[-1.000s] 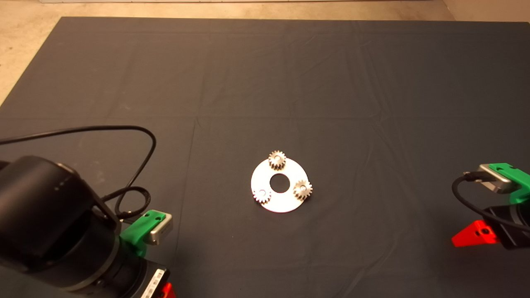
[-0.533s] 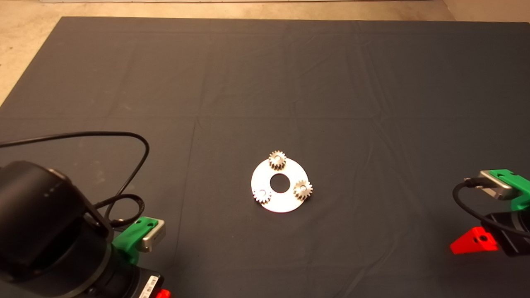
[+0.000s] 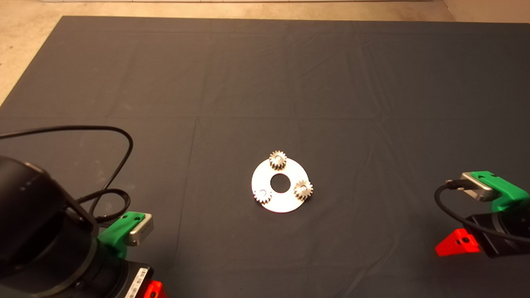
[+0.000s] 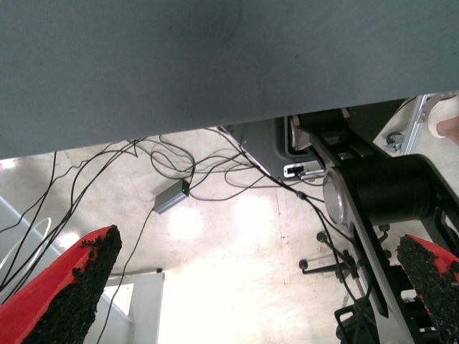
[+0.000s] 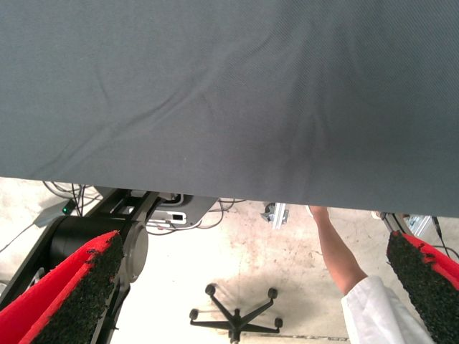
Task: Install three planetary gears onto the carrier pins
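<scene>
Both grippers sit clear of the work: the left gripper (image 4: 251, 287) at the mat's lower left edge and the right gripper (image 5: 251, 287) at its lower right, each with fingers spread wide and holding nothing. On the round plate (image 3: 283, 203) near the middle of the mat (image 3: 265, 82), three planetary gears (image 3: 278, 159) sit at about twelve, four and eight o'clock around the central hole, each seemingly seated over one of the carrier pins (image 3: 304, 188). Judging by that, installation looks complete, with nothing left.
</scene>
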Available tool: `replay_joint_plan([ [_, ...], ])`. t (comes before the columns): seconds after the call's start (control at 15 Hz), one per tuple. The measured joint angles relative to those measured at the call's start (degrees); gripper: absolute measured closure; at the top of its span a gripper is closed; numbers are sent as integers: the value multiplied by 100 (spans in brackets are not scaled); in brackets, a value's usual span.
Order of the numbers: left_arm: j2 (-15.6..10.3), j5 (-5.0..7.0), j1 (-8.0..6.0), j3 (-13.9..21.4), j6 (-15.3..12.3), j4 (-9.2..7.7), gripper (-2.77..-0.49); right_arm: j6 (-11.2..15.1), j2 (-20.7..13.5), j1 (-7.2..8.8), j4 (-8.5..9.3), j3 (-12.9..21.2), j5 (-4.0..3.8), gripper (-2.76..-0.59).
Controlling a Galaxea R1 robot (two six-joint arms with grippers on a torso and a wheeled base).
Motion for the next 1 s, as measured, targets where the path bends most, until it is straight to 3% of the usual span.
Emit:
replay_joint_plan([
  [1.0,66,2,-31,11,5,-13,-277,99,85,-2,0,4,0,-273],
])
